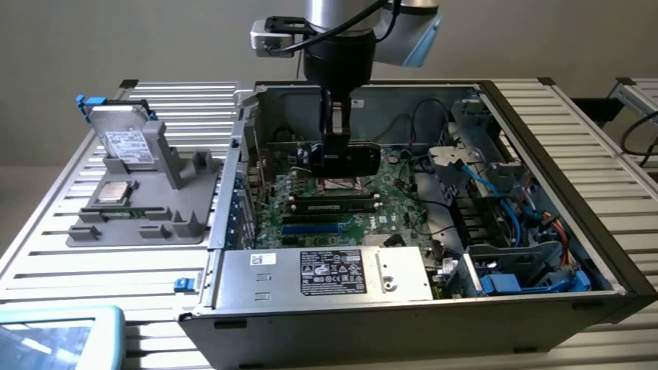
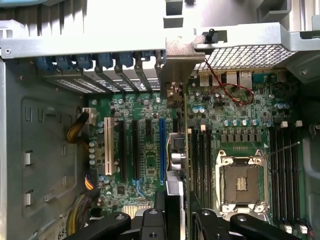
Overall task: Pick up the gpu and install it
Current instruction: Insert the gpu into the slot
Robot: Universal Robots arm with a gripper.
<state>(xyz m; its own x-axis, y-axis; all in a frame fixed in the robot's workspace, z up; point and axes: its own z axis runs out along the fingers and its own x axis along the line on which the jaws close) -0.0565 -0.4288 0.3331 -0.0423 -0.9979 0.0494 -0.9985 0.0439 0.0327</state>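
While I watch through the exterior view, the biggest thing in front of me is the slatted metal desk point(image 1: 62, 254). On it lies an open computer case point(image 1: 411, 331) with its side panel off. The arm point(image 1: 344, 31) comes down from the far edge into the middle of the case. On the desk at the exterior view's left, just beside the case, sits a grey moulded tray point(image 1: 134, 231).

Inside the case, a silver power supply point(image 1: 396, 281) with a black label fills the near wall. Behind it the green motherboard point(image 1: 340, 223) covers the floor of the case. Blue cables point(image 1: 514, 200) run through the drive bay at the exterior view's right.

The gpu point(image 1: 360, 160) is off the desk, inside the case, hanging above the motherboard near its middle. My fingers point(image 1: 334, 127) are closed partway onto it, clamping the card from both sides. In the wrist view I see the gpu point(image 2: 176, 155) edge-on between the fingers point(image 2: 197, 210), upright, with its metal end towards the rear wall of the case. It lines up just beside the long blue slot point(image 2: 161, 150), between that slot and the bare processor socket point(image 2: 241, 180). I cannot tell whether its lower edge touches the board.

On the tray, a silver labelled hard drive point(image 1: 129, 142) stands propped at the far end. A square processor chip point(image 1: 113, 193) lies flat nearer to me.
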